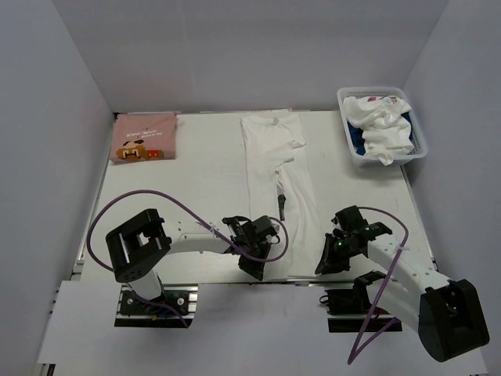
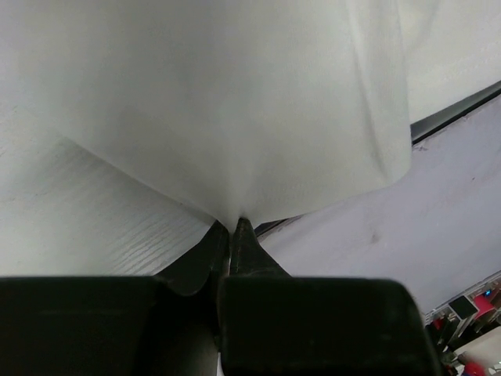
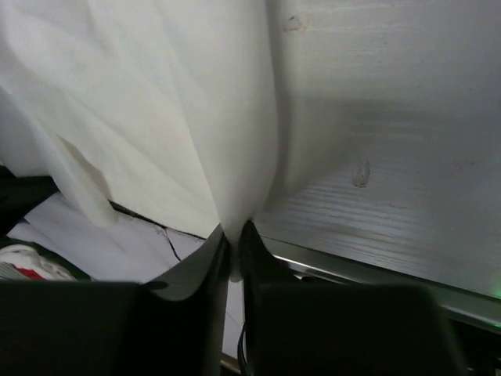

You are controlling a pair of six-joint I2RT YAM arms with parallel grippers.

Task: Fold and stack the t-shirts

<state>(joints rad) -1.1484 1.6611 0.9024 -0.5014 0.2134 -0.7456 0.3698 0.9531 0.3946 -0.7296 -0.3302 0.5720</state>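
A large plain white t-shirt (image 1: 274,164) lies folded into a long strip down the middle of the table, its near end at the table's front edge. My left gripper (image 1: 257,269) is shut on its near left corner (image 2: 235,117). My right gripper (image 1: 323,265) is shut on its near right corner (image 3: 196,117). A folded pink t-shirt (image 1: 144,136) with brown print lies at the far left. A white tee with small coloured marks (image 1: 379,117) and a navy blue one (image 1: 357,141) lie bunched in the basket.
A white lattice basket (image 1: 419,129) stands at the far right corner. A small dark tag (image 1: 279,202) lies on the white shirt. White walls enclose the table on three sides. The table's metal front edge (image 3: 376,274) runs just under both grippers.
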